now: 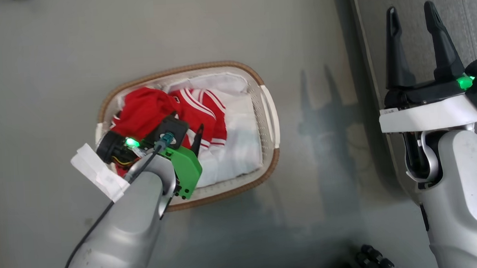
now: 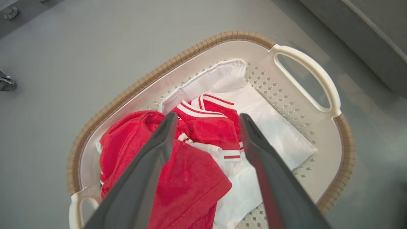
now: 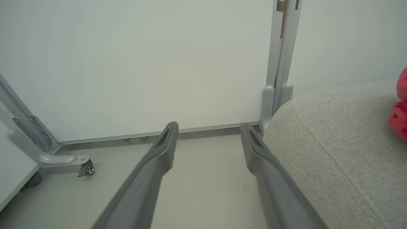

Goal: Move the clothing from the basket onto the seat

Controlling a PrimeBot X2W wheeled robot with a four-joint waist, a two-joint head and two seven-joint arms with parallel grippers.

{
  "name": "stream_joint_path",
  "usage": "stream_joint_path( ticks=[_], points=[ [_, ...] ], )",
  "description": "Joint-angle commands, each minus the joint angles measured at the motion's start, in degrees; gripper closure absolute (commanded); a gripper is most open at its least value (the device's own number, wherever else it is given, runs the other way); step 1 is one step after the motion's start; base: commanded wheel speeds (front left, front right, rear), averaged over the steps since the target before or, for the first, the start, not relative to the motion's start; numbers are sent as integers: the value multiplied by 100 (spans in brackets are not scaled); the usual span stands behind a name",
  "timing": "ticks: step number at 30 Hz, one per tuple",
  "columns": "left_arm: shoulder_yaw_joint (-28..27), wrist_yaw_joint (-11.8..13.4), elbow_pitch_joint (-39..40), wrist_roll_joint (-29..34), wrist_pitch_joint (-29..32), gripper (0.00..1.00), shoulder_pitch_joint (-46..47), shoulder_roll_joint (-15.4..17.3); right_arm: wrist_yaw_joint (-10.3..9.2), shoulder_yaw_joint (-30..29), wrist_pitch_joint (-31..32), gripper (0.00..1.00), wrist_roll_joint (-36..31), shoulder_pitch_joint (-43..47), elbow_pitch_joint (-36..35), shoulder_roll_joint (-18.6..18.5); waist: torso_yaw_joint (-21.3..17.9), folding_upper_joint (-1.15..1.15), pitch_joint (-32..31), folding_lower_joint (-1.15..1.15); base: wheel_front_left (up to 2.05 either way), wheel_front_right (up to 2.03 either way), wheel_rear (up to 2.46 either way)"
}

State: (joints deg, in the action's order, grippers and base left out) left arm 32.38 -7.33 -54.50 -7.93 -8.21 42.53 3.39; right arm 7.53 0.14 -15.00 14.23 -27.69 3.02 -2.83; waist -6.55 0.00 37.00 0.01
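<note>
1. I had the left gripper [image 2: 208, 117] spread wide and empty, its fingers over the clothing [image 2: 190, 181]; I could not tell whether they touched it
2. The red clothing lay heaped in the basket [image 2: 127, 92], on a white sheet [image 2: 279, 136]
3. My right gripper [image 1: 410, 8] was wide open too, holding nothing, at the edge of the seat [image 3: 334, 136]
4. The basket stood on the grey floor [image 1: 35, 79], near the seat
</note>
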Motion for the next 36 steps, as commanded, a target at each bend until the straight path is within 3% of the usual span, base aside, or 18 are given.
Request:
stream_joint_path(
  ticks=[1,14,23,31,32,34,35,36],
  points=[
    [5,-17,-167,-81,1,0,222,113,-7,30,-28,0,120,-104,-69,-12,-701,0,908,-1,0,0,0],
    [246,27,-1150,-33,73,0,756,405,-7,255,-28,0,614,-350,-391,-10,-1151,0,1556,-1,0,0,0],
    [367,658,-1568,98,306,0,1050,539,-7,309,-28,0,748,-370,-458,-12,-1280,0,1723,-1,0,0,0],
    [445,981,-1719,142,466,0,1145,518,-7,324,-28,0,795,-421,-451,-12,-1303,0,1786,-1,0,0,0],
    [457,1018,-1728,144,478,12,1146,512,-7,322,-28,0,799,-423,-446,-12,-1303,0,1787,-1,0,0,0],
    [475,1086,-1743,138,493,56,1154,496,-8,312,-28,0,792,-429,-437,-12,-1298,0,1785,-1,0,0,0],
    [482,1114,-1747,133,482,71,1157,488,-8,303,-28,0,787,-433,-433,-12,-1294,0,1783,-1,0,0,0],
    [488,1138,-1752,122,465,96,1160,478,-7,293,-28,0,777,-438,-427,-12,-1287,0,1777,-1,0,0,0]
  ],
)
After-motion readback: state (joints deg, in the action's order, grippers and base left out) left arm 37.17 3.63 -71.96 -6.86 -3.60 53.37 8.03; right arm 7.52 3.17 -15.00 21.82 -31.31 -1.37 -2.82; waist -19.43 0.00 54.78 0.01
